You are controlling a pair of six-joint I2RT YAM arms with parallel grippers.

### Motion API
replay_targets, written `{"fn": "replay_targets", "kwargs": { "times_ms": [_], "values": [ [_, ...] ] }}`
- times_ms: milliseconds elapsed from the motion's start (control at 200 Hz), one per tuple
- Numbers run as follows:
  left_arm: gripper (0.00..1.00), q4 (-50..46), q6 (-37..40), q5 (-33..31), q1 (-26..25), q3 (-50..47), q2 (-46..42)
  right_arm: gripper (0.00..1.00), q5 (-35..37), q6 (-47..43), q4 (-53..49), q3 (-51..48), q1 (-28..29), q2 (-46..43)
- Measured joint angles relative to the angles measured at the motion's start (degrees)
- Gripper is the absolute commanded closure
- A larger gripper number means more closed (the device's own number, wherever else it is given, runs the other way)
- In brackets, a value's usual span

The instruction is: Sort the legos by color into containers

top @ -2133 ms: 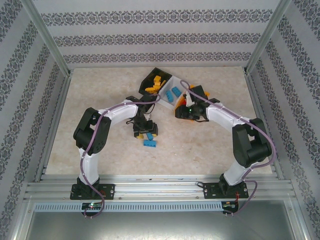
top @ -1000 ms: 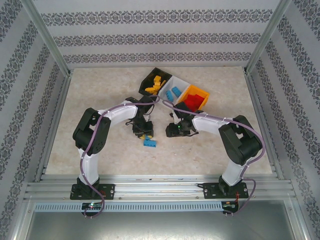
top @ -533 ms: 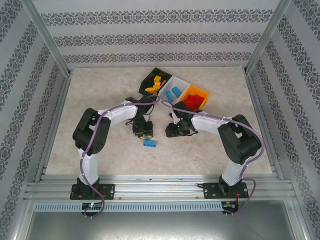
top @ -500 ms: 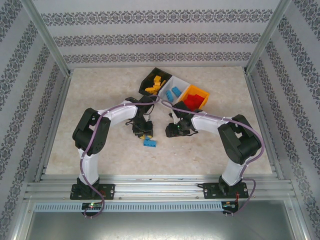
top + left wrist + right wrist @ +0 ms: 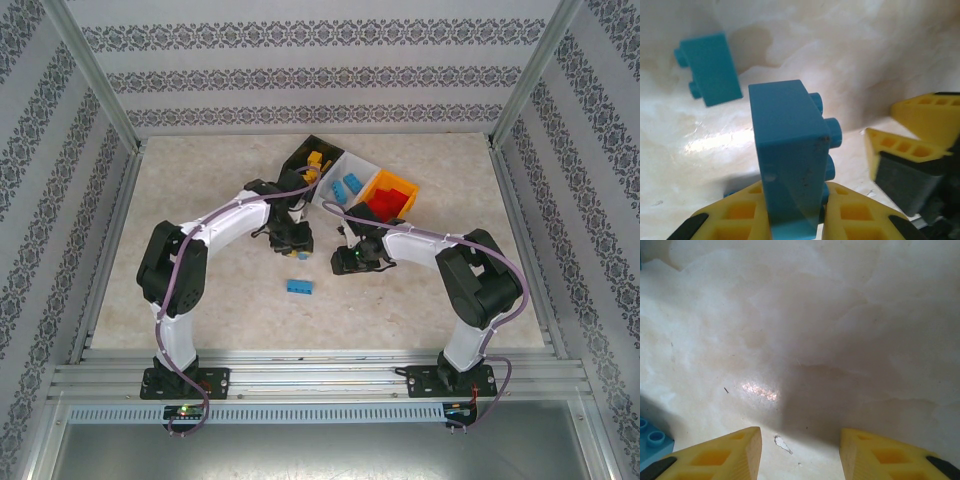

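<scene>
Top: left gripper hangs over the table, just on the near side of where the black bin meets the white bin. Its jaws are too dark to read from here. Right gripper is just beside it, in front of the orange bin. One loose blue lego lies flat near both grippers, touching neither. Yellow pieces in the black bin, blue in white, red in orange.

Left wrist: fingers clamped tight on the held blue lego. It stands upright between them, studs facing right. The loose blue lego lies beyond it, upper left, well apart.

Right wrist: fingers partly apart, only bare table between them. Blue lego corner at lower left, outside the fingers; cannot tell which brick it is.
</scene>
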Motion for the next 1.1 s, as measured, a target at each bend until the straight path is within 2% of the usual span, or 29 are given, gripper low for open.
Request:
{"fn": "replay_targets", "kwargs": {
  "times_ms": [375, 555, 799, 1099],
  "values": [
    [0.82, -0.04, 0.00, 2.32, 2.19, 13.64, 1.95, 0.53, -2.82, -0.24, 0.55, -0.52, -1.77, 0.15],
    [0.84, 0.09, -0.50, 4.90, 2.91, 24.87, 9.25, 0.54, -5.11, -0.22, 3.61, -3.19, -3.28, -1.14],
    [0.84, 1.01, -4.94, 9.11, 3.28, 36.61, 19.21, 0.54, -6.91, -0.22, 9.40, -8.68, -5.05, -4.48],
    [0.83, 3.15, -11.65, 13.57, 3.32, 49.57, 29.33, 0.54, -6.01, 0.31, 9.51, -14.58, -9.11, -10.54]
  ]
}}
